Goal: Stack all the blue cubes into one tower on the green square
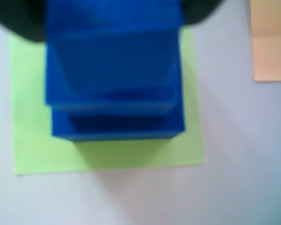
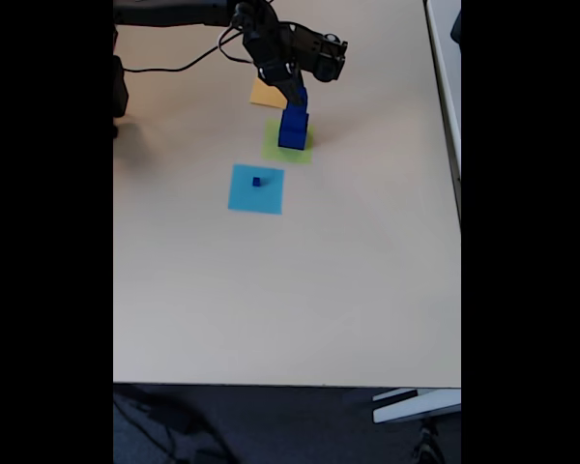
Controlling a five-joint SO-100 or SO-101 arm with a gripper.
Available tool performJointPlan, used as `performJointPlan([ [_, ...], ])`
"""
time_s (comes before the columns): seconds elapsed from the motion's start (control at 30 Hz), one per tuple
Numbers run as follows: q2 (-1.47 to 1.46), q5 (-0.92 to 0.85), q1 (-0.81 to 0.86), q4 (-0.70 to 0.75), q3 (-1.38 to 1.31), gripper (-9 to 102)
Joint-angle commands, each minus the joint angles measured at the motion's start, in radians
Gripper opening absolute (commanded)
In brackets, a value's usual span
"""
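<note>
Blue cube tower (image 2: 293, 129) stands on the green square (image 2: 274, 147), toward its upper-right part in the fixed view. In the wrist view the stack (image 1: 114, 79) shows at least two levels: a wider bottom cube (image 1: 119, 125) and another on top of it (image 1: 112, 65), with the green square (image 1: 37, 150) showing on three sides below. How many cubes are in the stack: cannot tell, the wrist view is blurred.

Pincer (image 2: 296, 97) sits right at the top of the tower in the fixed view, arm coming in from the upper left. Released or clenched on the top cube: clenched, though the fingers are small in the fixed view and only dark blobs at the top edge of the wrist view.

One tiny blue cube (image 2: 257, 181) sits apart on the light-blue square (image 2: 242, 198), near its centre, below-left of the green square.

Orange square (image 2: 263, 95) lies just above-left of the green one, partly covered by the arm; in the wrist view it is at the top right (image 1: 270, 42), clear of the stack.

A black cable (image 2: 174, 68) loops over the tabletop (image 2: 290, 290) at upper left, well away from the squares. Nothing stands between the tiny cube and the tower.
</note>
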Motion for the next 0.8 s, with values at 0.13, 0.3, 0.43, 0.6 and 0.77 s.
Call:
performJointPlan([
  [0.13,0.083,-0.017,0.014,0.003,-0.003,0],
  [0.3,0.083,-0.014,0.014,0.002,0.008,0],
  [0.43,0.083,-0.015,0.014,-0.002,0.011,0],
  [0.6,0.083,-0.012,0.014,-0.005,0.015,0],
  [0.77,0.084,-0.009,0.011,-0.005,0.02,0],
])
